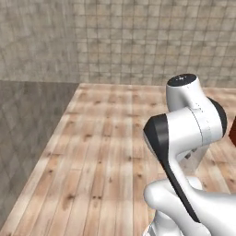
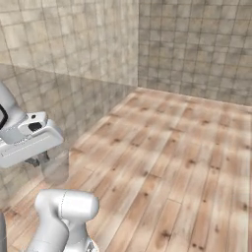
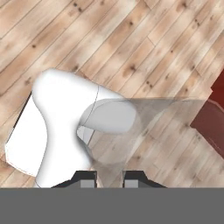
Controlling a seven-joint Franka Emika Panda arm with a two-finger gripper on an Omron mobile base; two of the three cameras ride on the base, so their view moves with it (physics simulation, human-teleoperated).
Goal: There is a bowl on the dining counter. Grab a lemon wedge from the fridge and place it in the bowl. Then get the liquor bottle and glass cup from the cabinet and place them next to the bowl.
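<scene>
The gripper [image 3: 110, 178] pinches a clear, flared glass cup [image 3: 131, 127] above plank flooring [image 3: 131, 43].

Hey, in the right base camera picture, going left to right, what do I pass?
Gripper holding the glass cup → tiled wall → wooden floor.
</scene>
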